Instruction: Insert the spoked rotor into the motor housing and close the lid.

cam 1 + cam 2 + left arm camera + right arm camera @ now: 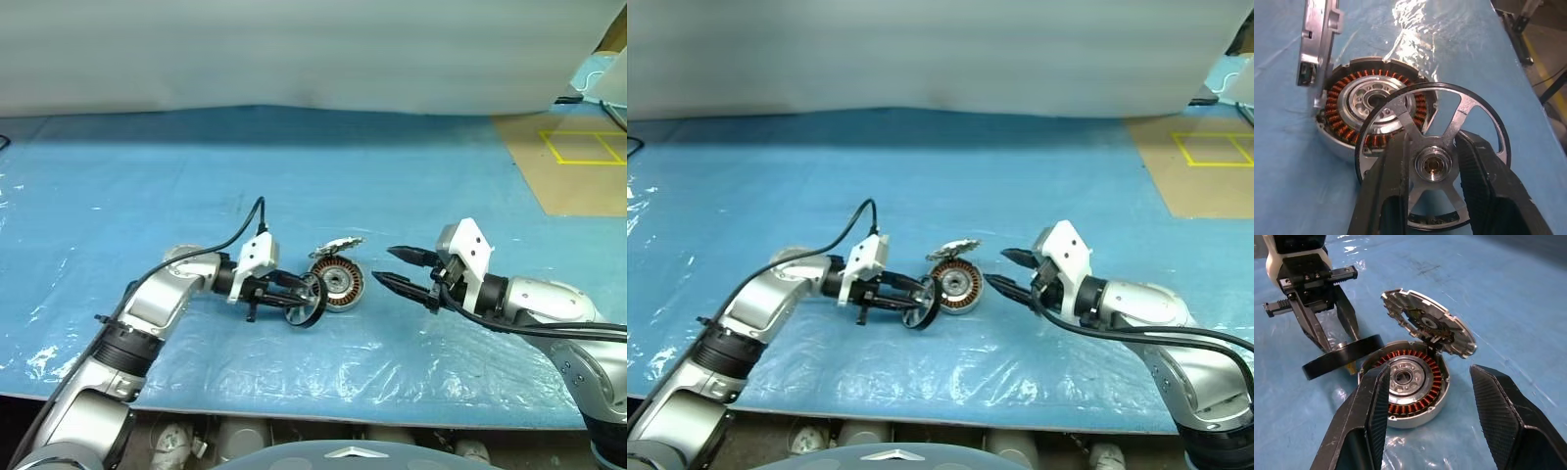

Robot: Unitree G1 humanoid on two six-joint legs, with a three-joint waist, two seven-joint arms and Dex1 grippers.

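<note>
The motor housing (340, 283), a shallow silver can with copper windings, lies on the blue sheet between my two grippers. Its lid (1427, 323) stands tilted open at the housing's far edge, toothed face showing. My left gripper (1435, 139) is shut on the spoked rotor (1433, 166), one finger on each side of the hub, between the spokes. The rotor, black-rimmed with silver spokes, hangs on edge just left of the housing (1359, 98) and partly in front of it. My right gripper (384, 265) is open just right of the housing, holding nothing.
A crinkled clear film covers the blue sheet (147, 176). Brown flooring with yellow tape (578, 157) lies at the back right. A white wall (294, 49) closes the back. The table's front edge (294, 416) runs just below the arms.
</note>
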